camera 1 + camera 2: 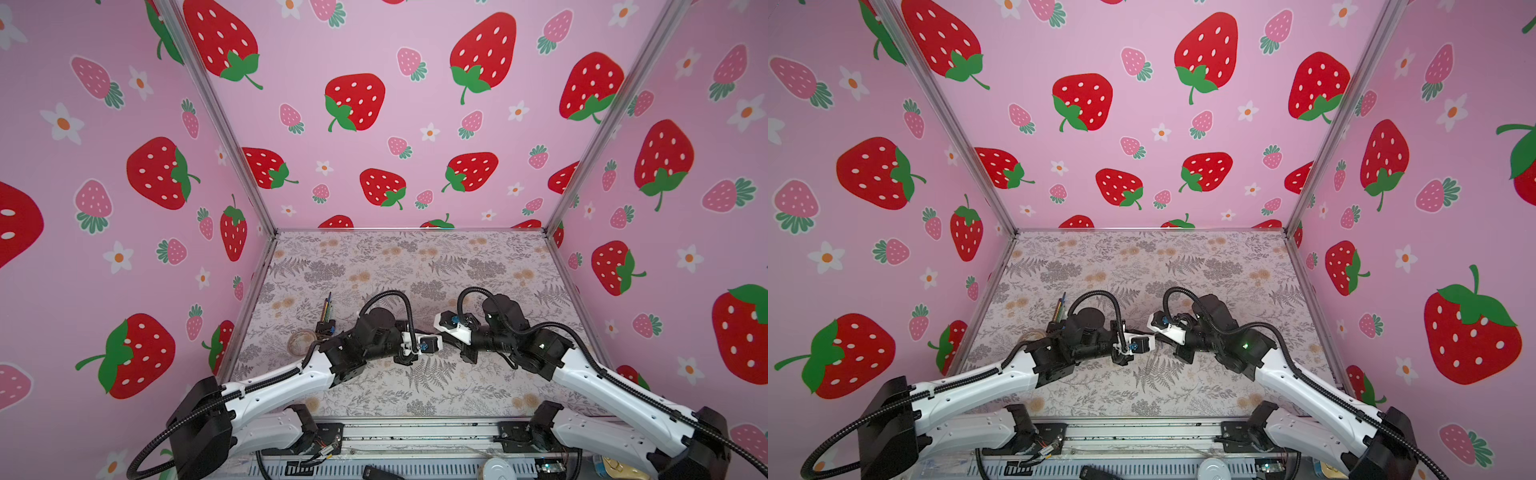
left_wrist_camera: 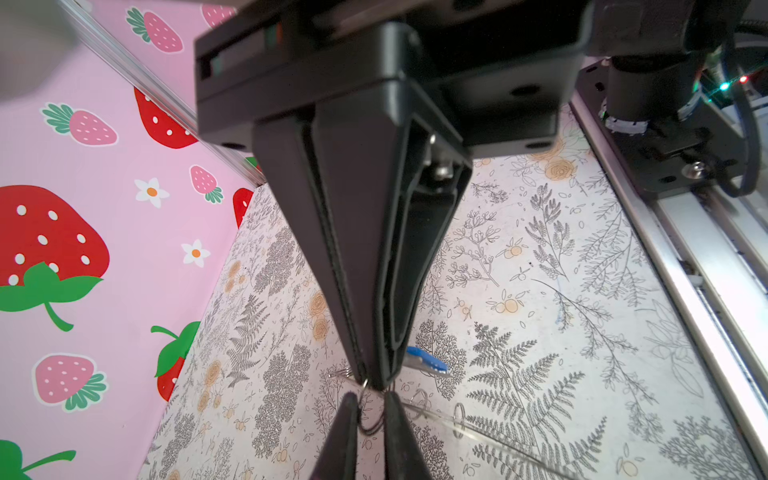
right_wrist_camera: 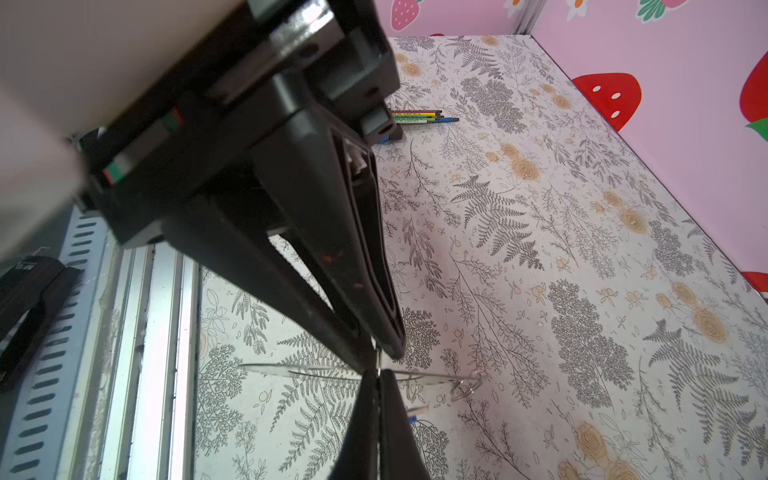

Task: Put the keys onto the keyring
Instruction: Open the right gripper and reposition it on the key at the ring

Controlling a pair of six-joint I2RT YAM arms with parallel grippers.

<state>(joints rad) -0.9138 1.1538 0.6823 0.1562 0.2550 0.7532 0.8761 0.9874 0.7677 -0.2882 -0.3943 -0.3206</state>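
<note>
1. Starting at 6 o'clock, I see the metal rail [image 1: 415,434] that carries both arm bases. The left arm [image 1: 282,384] comes in from 7 o'clock and the right arm [image 1: 615,386] from 5 o'clock.
2. Both arms reach to about the middle of the floral mat [image 1: 415,266], and in both top views their heads nearly meet there.
3. In its wrist view my left gripper [image 2: 374,380] is almost closed on a small wire loop [image 2: 364,386] that pokes out past the tips.
4. The keys [image 2: 427,360], a blue tag with a bit of silver under it, sit just beside those left fingertips. I cannot tell whether the tag hangs or lies on the mat.
5. My right gripper [image 3: 380,356] is clamped closed, its tips facing the left ones and almost touching them.
6. The keyring [image 3: 299,370] shows as a thin silvery hoop with a few small wire rings at it. It runs right through that meeting point, but I cannot tell whether its wire sits between the right pads.
7. Toward 9 o'clock from the grippers, a translucent tape roll [image 1: 302,341] lies flat on the mat beside the left arm.
8. Beyond it, at 10 o'clock, lies a bundle of coloured pencils [image 1: 327,307].
9. At 12 o'clock the strawberry-print wall [image 1: 415,104] closes the cell.
</note>
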